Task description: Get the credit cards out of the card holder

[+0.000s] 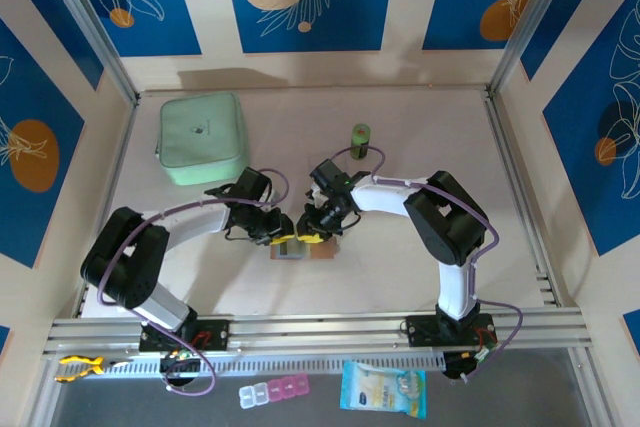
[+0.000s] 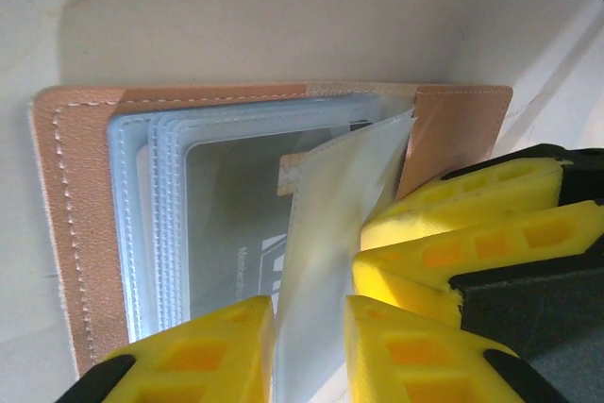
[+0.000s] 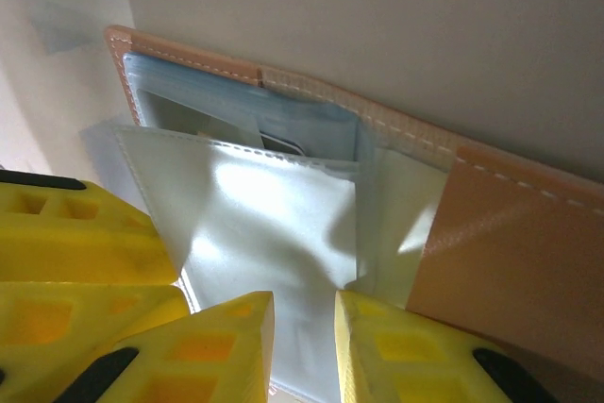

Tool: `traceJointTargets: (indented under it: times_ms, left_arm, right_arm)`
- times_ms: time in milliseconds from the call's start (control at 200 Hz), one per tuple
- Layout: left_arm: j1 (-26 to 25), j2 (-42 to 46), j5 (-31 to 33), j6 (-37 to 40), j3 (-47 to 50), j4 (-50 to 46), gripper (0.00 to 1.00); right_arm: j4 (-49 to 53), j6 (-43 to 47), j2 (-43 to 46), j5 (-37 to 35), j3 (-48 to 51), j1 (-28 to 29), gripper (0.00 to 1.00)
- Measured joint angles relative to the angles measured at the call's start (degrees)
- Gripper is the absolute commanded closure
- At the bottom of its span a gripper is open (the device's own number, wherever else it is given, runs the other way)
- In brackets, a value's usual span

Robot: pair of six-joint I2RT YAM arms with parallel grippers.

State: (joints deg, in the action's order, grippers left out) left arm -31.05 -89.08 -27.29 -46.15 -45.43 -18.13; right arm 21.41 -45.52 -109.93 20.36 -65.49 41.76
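Card holder [image 2: 75, 233] tan matt stitched leather-look; inner sleeves [image 3: 255, 224] clear glossy plastic; left hand [image 2: 310, 342] yellow matt plastic; table [image 2: 283, 7] smooth matt.

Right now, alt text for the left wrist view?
Open tan card holder on the table, a card showing through its clear sleeves. One sleeve leaf stands lifted between the left gripper's yellow fingers, right gripper beside it.
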Motion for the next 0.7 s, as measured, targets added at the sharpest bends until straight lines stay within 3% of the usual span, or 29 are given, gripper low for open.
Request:
traceJointTargets:
  times_ms: [425, 695]
  left_arm:
    - [-1.9, -0.1, -1.3, -0.1, -1.4, 0.2, 0.72]
    - [-5.2, -2.4, -1.9, -0.4, -6.2, 0.5, 0.62]
  right_arm:
    - [0.1, -0.2, 6.8, -2.5, 3.2, -1.5, 0.74]
    - [1.2, -0.2, 13.2, -4.9, 6.1, -4.8, 0.71]
